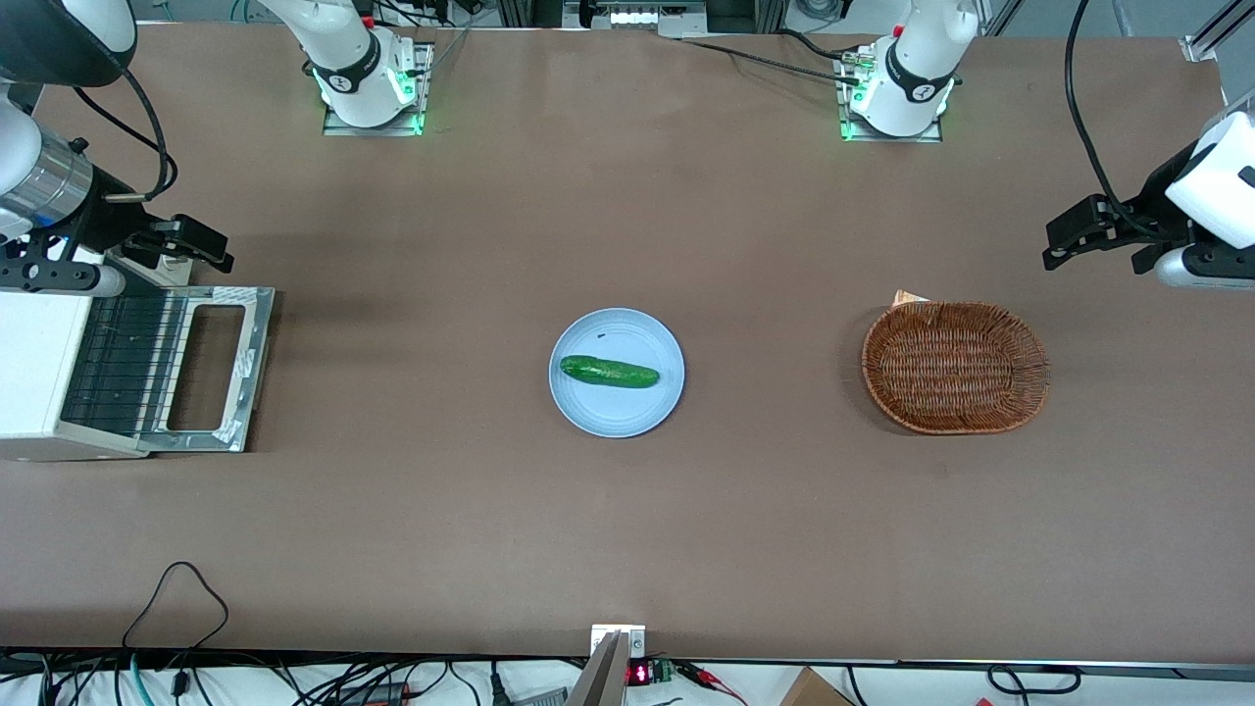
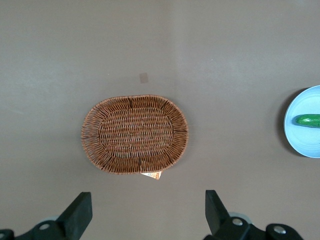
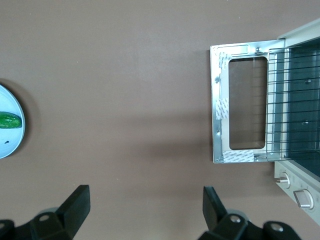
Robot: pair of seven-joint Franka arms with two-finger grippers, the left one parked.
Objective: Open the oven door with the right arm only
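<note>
We see the oven door [image 1: 208, 368] lying fully open, flat on the tabletop [image 1: 627, 510]; our tool [image 1: 186, 245] hovers above it with fingers spread, empty. Task looks done.

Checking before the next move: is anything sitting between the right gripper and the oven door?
Nothing visible does. The oven door already lies folded down flat and open. The gripper, fingers open, hangs above the table beside it, farther from the front camera, with only bare table between them.
</note>
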